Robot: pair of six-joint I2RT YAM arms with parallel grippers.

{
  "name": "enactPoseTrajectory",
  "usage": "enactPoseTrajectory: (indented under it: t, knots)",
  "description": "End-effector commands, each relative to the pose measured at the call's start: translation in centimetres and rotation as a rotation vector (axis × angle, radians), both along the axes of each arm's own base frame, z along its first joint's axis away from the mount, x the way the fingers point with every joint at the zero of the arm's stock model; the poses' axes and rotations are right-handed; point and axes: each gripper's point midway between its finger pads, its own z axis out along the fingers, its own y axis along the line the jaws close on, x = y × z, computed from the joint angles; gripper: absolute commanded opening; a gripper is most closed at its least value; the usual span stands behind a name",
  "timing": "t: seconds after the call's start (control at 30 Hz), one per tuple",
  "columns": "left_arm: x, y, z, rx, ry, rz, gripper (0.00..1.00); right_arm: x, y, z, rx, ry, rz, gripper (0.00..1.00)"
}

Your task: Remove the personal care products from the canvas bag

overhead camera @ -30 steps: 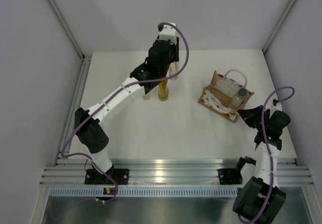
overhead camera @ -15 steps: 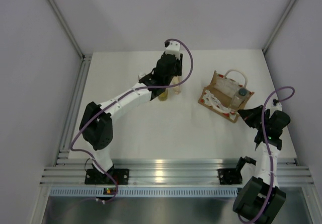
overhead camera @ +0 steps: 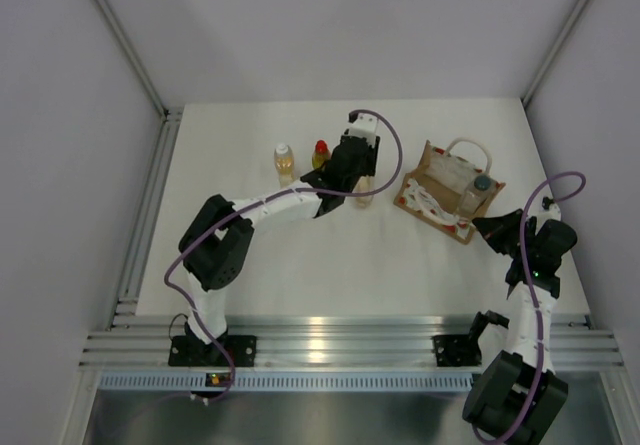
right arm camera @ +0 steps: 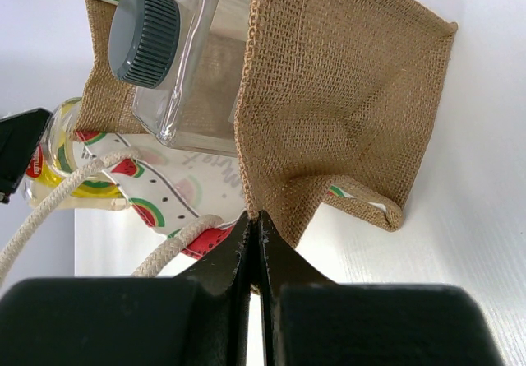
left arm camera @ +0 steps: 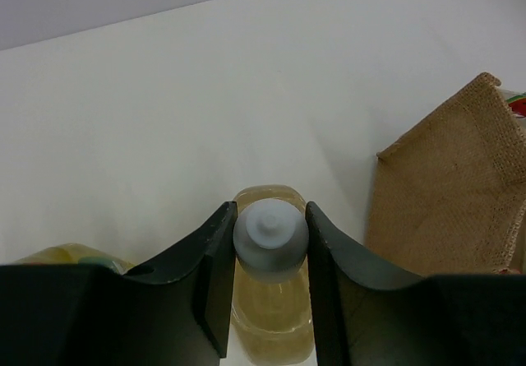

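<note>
Left arm stretched forward toward centre, left end effector [left arm camera: 271,215] clamping an amber bottle [left arm camera: 271,321]; right arm folded upright, right end effector [right arm camera: 253,233] pinching the canvas bag [right arm camera: 345,94] edge.

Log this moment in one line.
left gripper shut on amber bottle | right gripper shut on canvas bag | clear bottle in bag | yellow bottle, other amber bottle out

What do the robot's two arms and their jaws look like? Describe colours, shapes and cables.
The left arm and right arm share one design: white tubular links joined by bulky black joint housings. A thin purple cable loops loosely along each. The jaws are matte black, flat-sided and tapered.
</note>
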Motion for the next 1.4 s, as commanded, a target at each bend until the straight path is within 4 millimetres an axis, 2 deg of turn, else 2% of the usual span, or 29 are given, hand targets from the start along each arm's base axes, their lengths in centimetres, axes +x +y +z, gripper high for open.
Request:
enactPoseTrajectory:
  t: [0.0,0.03,0.3,0.37,0.4,0.47,0.5,0.6,0.7,0.77,0.8,0.97,1.1,1.13,1.17,1.2,1.23,1.27,1.3,1.33,1.37]
  knots:
    - [0.7,-1.3,8.3,-0.246,-0.211,-0.016,0.00,-0.3,0.3,-0.8,-0.006,0.017,0.012,0.00]
    - [0.4,-1.3,7.5,-0.245,-0.201,-0.025,0.00,-0.3,0.3,-0.8,-0.007,0.016,0.012,0.01]
    - [-0.6,-1.7,6.8,-0.238,-0.212,-0.031,0.01,-0.3,0.3,-0.7,-0.005,0.015,0.015,0.00]
    - [-0.9,-2.0,6.9,-0.220,-0.221,-0.036,0.16,-0.3,0.3,-0.7,-0.005,0.015,0.015,0.00]
    - [-1.0,-2.0,7.0,-0.216,-0.226,-0.037,0.30,-0.3,0.3,-0.7,-0.005,0.015,0.015,0.01]
    - [-1.4,-2.3,7.1,-0.198,-0.237,-0.045,0.40,-0.3,0.3,-0.7,-0.005,0.015,0.015,0.01]
    - [-1.4,-2.3,7.3,-0.193,-0.242,-0.041,0.48,-0.3,0.3,-0.8,-0.005,0.017,0.015,0.00]
    - [-1.8,-2.5,7.7,-0.175,-0.258,-0.040,0.60,-0.3,0.3,-0.7,-0.005,0.015,0.015,0.00]
    - [-2.1,-2.7,8.4,-0.169,-0.265,-0.033,0.68,-0.3,0.3,-0.8,-0.003,0.017,0.014,0.00]
    - [-2.4,-2.6,9.0,-0.170,-0.266,-0.023,0.77,-0.3,0.4,-0.8,-0.002,0.018,0.014,0.01]
    - [-2.5,-2.5,9.4,-0.172,-0.264,-0.018,0.78,-0.3,0.4,-0.8,-0.001,0.018,0.015,0.01]
    - [-4.1,-3.2,14.3,-0.247,-0.276,-0.030,0.81,-0.3,0.4,-0.7,0.001,0.016,0.015,0.01]
    - [-6.2,-5.6,18.0,-0.328,-0.273,-0.140,0.81,-0.3,0.4,-0.7,0.003,0.016,0.015,0.01]
    - [-6.4,-6.4,17.9,-0.333,-0.258,-0.175,0.80,-0.3,0.4,-0.7,0.005,0.018,0.014,0.01]
    - [-7.3,-7.8,19.2,-0.364,-0.262,-0.257,0.80,-0.3,0.4,-0.7,0.004,0.015,0.016,0.01]
    - [-7.6,-8.7,19.5,-0.380,-0.252,-0.298,0.80,-0.3,0.4,-0.7,0.006,0.016,0.015,0.01]
    - [-7.7,-9.9,18.4,-0.363,-0.224,-0.340,0.80,-0.3,0.4,-0.7,0.008,0.018,0.014,0.01]
    - [-8.4,-11.2,19.8,-0.384,-0.234,-0.409,0.79,-0.3,0.4,-0.7,0.007,0.017,0.013,0.01]
    - [-8.6,-12.0,19.8,-0.385,-0.223,-0.442,0.79,-0.3,0.4,-0.8,0.009,0.020,0.013,0.01]
    - [-8.6,-13.3,18.3,-0.369,-0.200,-0.474,0.79,-0.3,0.4,-0.8,0.011,0.020,0.012,0.01]
    - [-8.8,-14.0,18.1,-0.366,-0.194,-0.500,0.78,-0.3,0.5,-0.8,0.013,0.021,0.013,0.01]
